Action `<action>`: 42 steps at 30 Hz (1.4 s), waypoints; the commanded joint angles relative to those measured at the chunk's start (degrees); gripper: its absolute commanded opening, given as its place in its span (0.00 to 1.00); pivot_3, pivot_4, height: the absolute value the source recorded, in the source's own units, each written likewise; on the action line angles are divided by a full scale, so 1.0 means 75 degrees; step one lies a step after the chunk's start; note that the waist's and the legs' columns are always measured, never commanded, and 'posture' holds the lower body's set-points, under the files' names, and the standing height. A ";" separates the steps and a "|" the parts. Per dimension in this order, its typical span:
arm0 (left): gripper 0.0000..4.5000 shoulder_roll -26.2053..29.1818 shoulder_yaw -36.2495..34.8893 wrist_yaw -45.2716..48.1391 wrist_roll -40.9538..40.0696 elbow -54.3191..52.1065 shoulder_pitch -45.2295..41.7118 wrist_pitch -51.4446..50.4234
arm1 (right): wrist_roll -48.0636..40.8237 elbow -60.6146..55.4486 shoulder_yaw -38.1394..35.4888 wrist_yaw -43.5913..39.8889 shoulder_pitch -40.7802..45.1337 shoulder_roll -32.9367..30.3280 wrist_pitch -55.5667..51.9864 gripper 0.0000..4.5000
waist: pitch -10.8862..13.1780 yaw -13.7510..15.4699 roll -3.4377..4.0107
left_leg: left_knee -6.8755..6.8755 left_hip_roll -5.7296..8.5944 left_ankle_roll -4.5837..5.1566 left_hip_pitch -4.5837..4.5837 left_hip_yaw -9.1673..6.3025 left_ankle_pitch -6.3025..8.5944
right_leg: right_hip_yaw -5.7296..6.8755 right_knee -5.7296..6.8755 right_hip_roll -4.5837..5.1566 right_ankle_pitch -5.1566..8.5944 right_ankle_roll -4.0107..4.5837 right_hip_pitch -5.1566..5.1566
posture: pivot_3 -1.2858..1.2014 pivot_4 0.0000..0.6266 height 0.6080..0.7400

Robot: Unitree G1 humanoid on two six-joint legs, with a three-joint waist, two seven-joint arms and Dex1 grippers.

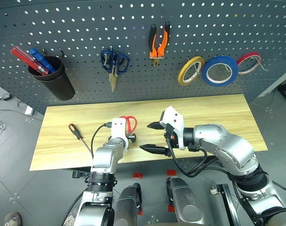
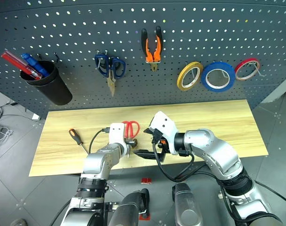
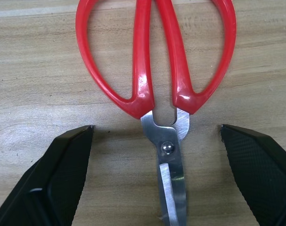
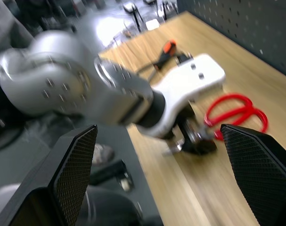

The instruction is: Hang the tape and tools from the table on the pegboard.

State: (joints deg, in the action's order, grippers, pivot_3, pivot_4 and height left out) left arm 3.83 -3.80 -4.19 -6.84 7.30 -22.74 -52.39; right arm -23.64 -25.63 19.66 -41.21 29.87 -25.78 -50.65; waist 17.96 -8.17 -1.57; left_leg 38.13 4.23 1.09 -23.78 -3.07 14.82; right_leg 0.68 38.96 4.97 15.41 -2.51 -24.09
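Note:
The red-looped scissors (image 3: 142, 89) lie flat on the table (image 1: 218, 117), loops toward the pegboard (image 1: 62, 28). My left gripper (image 3: 156, 129) is down at them, open, one finger on each side of the pivot, nothing held. My right gripper (image 1: 152, 138) hovers just right of it above the table's front edge, pointing left, open and empty. A slim screwdriver (image 1: 77, 133) lies on the table's left part. The blue tape (image 1: 204, 71) and the orange-and-black pliers (image 1: 156, 52) hang on the pegboard.
Also on the pegboard are a black cup (image 1: 55, 80) with red and blue sticks, blue-looped scissors (image 1: 114, 63), a yellow tape ring (image 1: 184, 75) and a red tape ring (image 1: 249, 57). A black cable (image 1: 96, 134) loops beside my left wrist.

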 commanded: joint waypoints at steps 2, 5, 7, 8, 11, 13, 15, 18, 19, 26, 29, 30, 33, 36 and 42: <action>0.74 -0.0137 -0.0266 0.0105 -0.0132 0.0372 0.0366 -0.0232 | 0.0200 -0.0064 -0.0059 -0.0113 0.0195 -0.0297 0.0252 1.00 | 0.0000 0.0001 0.0000 | 0.0001 0.0001 0.0000 0.0000 0.0001 0.0000 | 0.0000 -0.0001 0.0000 0.0000 0.0000 0.0001 | 0.38 0.55 1.00; 0.54 -0.0145 -0.0290 0.0187 -0.0107 0.0375 0.0410 -0.0219 | 0.0205 0.0154 -0.0255 -0.0248 0.0385 -0.0519 0.0282 1.00 | 0.0000 0.0007 0.0000 | 0.0001 0.0001 0.0000 0.0000 0.0001 0.0000 | 0.0001 -0.0001 0.0001 0.0000 -0.0001 0.0002 | 0.38 0.54 1.00; 0.40 -0.0140 -0.0291 0.0256 -0.0100 0.0399 0.0434 -0.0208 | 0.0199 0.0304 -0.0390 -0.0364 0.0510 -0.0671 0.0303 1.00 | -0.0001 0.0007 0.0002 | 0.0001 0.0002 0.0000 0.0000 0.0002 0.0000 | 0.0002 -0.0002 0.0001 0.0000 -0.0001 0.0003 | 0.38 0.54 1.00; 0.34 -0.0121 -0.0269 0.0293 -0.0081 0.0407 0.0446 -0.0190 | 0.0191 0.0377 -0.0458 -0.0409 0.0565 -0.0735 0.0310 1.00 | -0.0001 0.0008 0.0003 | 0.0002 0.0002 0.0000 0.0000 0.0001 0.0000 | 0.0001 -0.0002 0.0002 0.0000 -0.0001 0.0004 | 0.38 0.54 1.00; 0.13 -0.0101 -0.0271 0.0386 -0.0074 0.0432 0.0490 -0.0126 | 0.0225 0.0541 -0.0584 -0.0502 0.0643 -0.0881 0.0349 1.00 | -0.0003 0.0014 0.0003 | 0.0004 0.0002 0.0000 0.0000 0.0000 0.0000 | 0.0004 -0.0003 0.0003 0.0000 -0.0001 0.0007 | 0.37 0.53 1.00; 0.07 -0.0068 -0.0267 0.0469 -0.0081 0.0385 0.0559 -0.0097 | 0.0260 0.0590 -0.0647 -0.0539 0.0660 -0.0973 0.0375 1.00 | -0.0003 0.0016 0.0004 | 0.0005 0.0004 0.0001 0.0000 0.0000 0.0000 | 0.0004 -0.0003 0.0005 -0.0001 -0.0002 0.0008 | 0.37 0.53 1.00; 0.07 -0.0037 -0.0272 0.0537 -0.0076 0.0346 0.0615 -0.0067 | 0.0276 0.0604 -0.0657 -0.0537 0.0653 -0.1003 0.0404 1.00 | -0.0004 0.0011 0.0005 | 0.0005 0.0004 0.0001 0.0000 0.0001 0.0000 | 0.0005 -0.0003 0.0006 -0.0001 -0.0002 0.0008 | 0.37 0.53 1.00; 0.07 -0.0010 -0.0329 0.0666 -0.0142 -0.0120 0.0862 0.0120 | 0.0249 0.0483 -0.0755 -0.0559 0.0599 -0.1052 0.0516 1.00 | -0.0004 0.0002 0.0005 | 0.0004 0.0003 0.0001 0.0000 0.0001 0.0000 | 0.0004 -0.0003 0.0005 -0.0001 -0.0002 0.0007 | 0.37 0.53 1.00; 0.07 -0.0028 -0.0361 0.0677 -0.0166 -0.0308 0.0941 0.0169 | 0.0253 0.0443 -0.0781 -0.0567 0.0581 -0.1071 0.0580 1.00 | -0.0004 0.0002 0.0005 | 0.0004 0.0003 0.0000 -0.0001 0.0001 0.0000 | 0.0003 -0.0004 0.0005 -0.0001 -0.0002 0.0007 | 0.37 0.53 1.00; 0.07 0.0534 0.0407 0.1186 0.0255 -0.3026 0.2427 0.1300 | 0.0545 -0.0061 -0.1135 -0.0632 0.0161 -0.1317 0.1990 1.00 | 0.0013 -0.0028 -0.0012 | -0.0005 0.0001 0.0000 -0.0012 0.0004 0.0001 | -0.0001 -0.0015 0.0005 -0.0001 -0.0002 -0.0004 | 0.37 0.53 1.00; 0.07 0.1228 0.0955 0.1270 0.0980 -0.4305 0.3303 0.2638 | 0.0454 -0.0302 -0.1531 -0.0588 -0.0022 -0.1126 0.2781 1.00 | 0.0023 -0.0031 -0.0019 | -0.0009 -0.0009 -0.0001 -0.0016 0.0001 0.0000 | 0.0000 -0.0015 0.0003 -0.0001 0.0000 -0.0008 | 0.37 0.53 1.00; 0.07 0.1342 0.0967 0.1168 0.1150 -0.4581 0.3504 0.2919 | 0.0391 -0.0351 -0.1670 -0.0533 -0.0041 -0.1028 0.2943 1.00 | 0.0024 -0.0028 -0.0019 | -0.0010 -0.0008 -0.0001 -0.0015 0.0002 0.0000 | -0.0003 -0.0015 0.0004 -0.0001 0.0000 -0.0007 | 0.37 0.53 1.00; 0.07 0.1961 0.0937 0.0802 0.2181 -0.5368 0.3970 0.3991 | 0.0130 -0.0423 -0.2075 -0.0351 0.0040 -0.0761 0.3011 1.00 | 0.0024 -0.0024 -0.0019 | -0.0008 -0.0009 0.0002 -0.0015 0.0002 0.0002 | -0.0003 -0.0026 0.0006 -0.0002 0.0002 -0.0004 | 0.37 0.54 1.00; 0.07 0.2175 0.0800 0.0636 0.2677 -0.5730 0.4050 0.4507 | 0.0184 -0.0368 -0.2171 -0.0266 0.0062 -0.0674 0.3154 1.00 | 0.0025 -0.0016 -0.0018 | -0.0014 -0.0009 0.0006 -0.0017 0.0003 0.0004 | -0.0003 -0.0043 0.0007 -0.0003 0.0004 -0.0003 | 0.37 0.54 1.00; 0.07 0.2700 0.0526 0.0891 0.3183 -0.5752 0.3255 0.5366 | 0.0372 0.0183 -0.2214 0.0011 0.0489 -0.0359 0.3470 1.00 | 0.0028 -0.0014 -0.0019 | -0.0012 -0.0009 0.0013 -0.0024 0.0003 0.0007 | 0.0003 -0.0047 0.0008 -0.0004 0.0006 -0.0004 | 0.38 0.53 1.00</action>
State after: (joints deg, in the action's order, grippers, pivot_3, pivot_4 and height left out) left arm 23.53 1.15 2.09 15.93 -33.88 2.44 -14.47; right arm -21.22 -23.57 4.39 -41.62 32.60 -28.69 -26.57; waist 18.18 -8.27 -1.71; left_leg 38.04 4.17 1.19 -23.97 -3.04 14.87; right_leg 0.71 38.60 5.03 15.38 -2.47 -24.13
